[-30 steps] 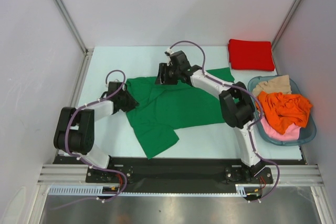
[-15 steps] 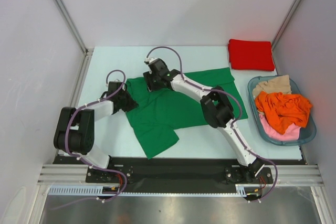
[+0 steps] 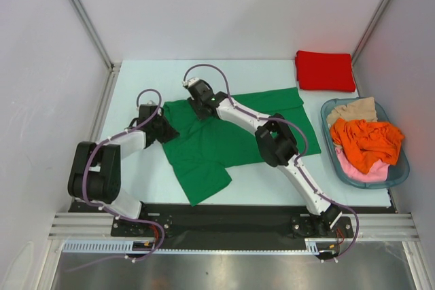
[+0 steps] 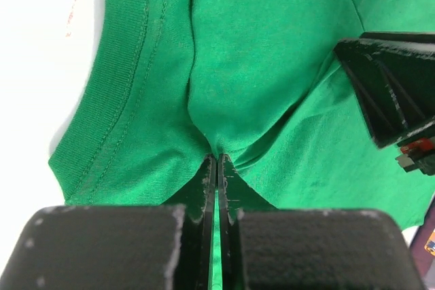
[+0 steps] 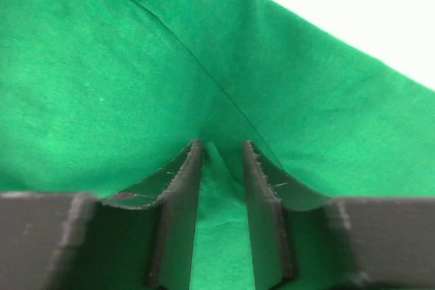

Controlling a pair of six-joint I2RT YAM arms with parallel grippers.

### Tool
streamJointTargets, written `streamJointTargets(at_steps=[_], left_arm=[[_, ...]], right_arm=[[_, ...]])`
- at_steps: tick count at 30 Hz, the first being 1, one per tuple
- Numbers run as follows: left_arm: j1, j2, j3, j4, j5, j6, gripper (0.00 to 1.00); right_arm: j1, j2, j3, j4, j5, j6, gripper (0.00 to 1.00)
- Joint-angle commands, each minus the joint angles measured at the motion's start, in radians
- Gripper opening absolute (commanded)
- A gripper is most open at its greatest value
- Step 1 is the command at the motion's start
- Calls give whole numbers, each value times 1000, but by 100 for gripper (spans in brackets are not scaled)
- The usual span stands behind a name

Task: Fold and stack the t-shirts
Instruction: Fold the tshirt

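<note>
The bright green t-shirt [image 3: 224, 140] lies spread and rumpled across the middle of the table, one flap hanging toward the near edge. My left gripper [image 3: 165, 129] sits at its left edge by the collar, shut on a thin pinch of green cloth [image 4: 258, 45] between its tips [image 4: 217, 157]. Near the shirt's far edge my right gripper [image 3: 199, 106] is closing on a thicker ridge of green cloth [image 5: 102, 86], its jaws [image 5: 221, 147] a finger's width apart. The red t-shirt [image 3: 325, 70] lies folded at the far right.
A blue basket [image 3: 401, 168] at the right edge holds an orange garment [image 3: 367, 142], a beige one [image 3: 352, 110] and a pink one [image 3: 367, 171]. White walls stand along the left, back and right. A black part of the right arm [image 4: 384, 86] shows in the left wrist view.
My right arm has lowered its gripper onto the cloth near the shirt's far edge. The left gripper has barely moved.
</note>
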Motion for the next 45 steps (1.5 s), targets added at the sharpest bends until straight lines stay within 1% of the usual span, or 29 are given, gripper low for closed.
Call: streamJointTargets(at_steps=[1, 3, 4, 8, 12, 16, 21, 28, 36, 45], left_arm=[[-6, -42, 6, 25, 26, -12, 0], [-6, -48, 11, 25, 30, -18, 0], [-6, -48, 12, 25, 32, -18, 0], [-6, -48, 34, 25, 41, -35, 0], [-8, -62, 61, 7, 56, -52, 0], [-14, -105, 75, -21, 41, -64, 0], [-22, -174, 46, -36, 27, -75, 0], [-23, -232, 11, -62, 24, -70, 0], [-23, -320, -35, -87, 1, -66, 0], [-37, -318, -58, -85, 1, -75, 0]], right_arm=[[3, 7, 34, -9, 36, -41, 28], [3, 3, 28, -8, 39, -37, 18], [3, -4, 25, -5, 34, -32, 10], [3, -30, 24, 9, 13, -17, 0], [5, -65, 10, 18, -3, -6, 0], [-3, -112, -36, 17, 0, -6, 0], [-26, -200, -133, 47, -42, 23, 0], [-38, -261, -223, 78, -72, 41, 0], [-38, -297, -285, 95, -112, 66, 0], [-52, -294, -305, 99, -135, 78, 0]])
